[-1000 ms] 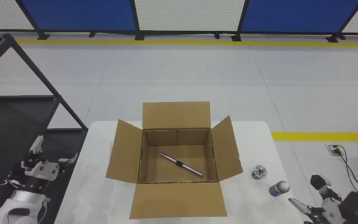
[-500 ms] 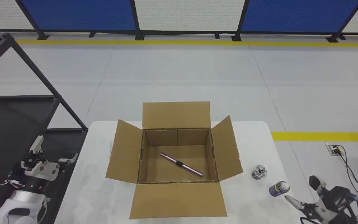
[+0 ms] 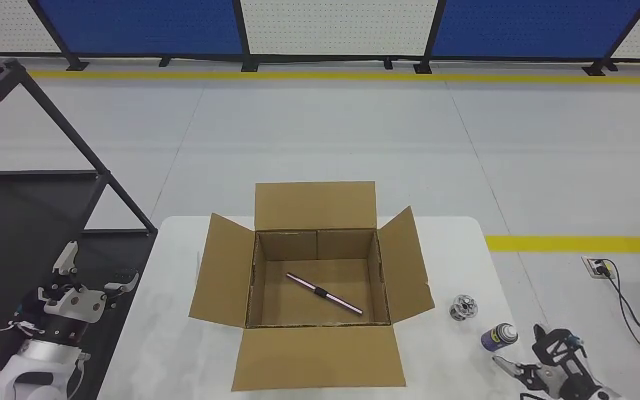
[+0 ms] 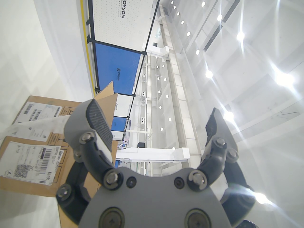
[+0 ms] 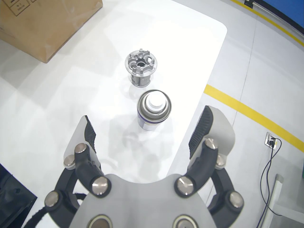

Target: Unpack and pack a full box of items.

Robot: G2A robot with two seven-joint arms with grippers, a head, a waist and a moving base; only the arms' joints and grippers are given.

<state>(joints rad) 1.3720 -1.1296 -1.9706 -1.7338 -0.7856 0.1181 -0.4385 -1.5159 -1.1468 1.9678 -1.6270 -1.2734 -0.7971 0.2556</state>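
Observation:
An open cardboard box [image 3: 318, 355] [image 4: 38, 143] [image 5: 42, 8] sits mid-table with its flaps spread, and a thin pink-and-dark rod [image 3: 324, 294] lies on its floor. To its right stand a grey metal part [image 3: 461, 307] [image 5: 140, 68] and a small spray can [image 3: 499, 338] [image 5: 154, 113] with a blue label. My right gripper [image 3: 527, 357] [image 5: 146, 129] is open at the table's front right corner, just short of the can. Beyond the table's left edge my left gripper [image 3: 92, 279] [image 4: 156, 119] is open, pointing upward with nothing in it.
The white table [image 3: 175, 345] has rounded corners. A dark metal frame [image 3: 60, 130] stands to the left of the table. A power socket with a cable [image 3: 598, 267] lies on the floor at the right.
My right gripper has moved left along the table's front right corner, closer to the spray can. The left arm has not moved.

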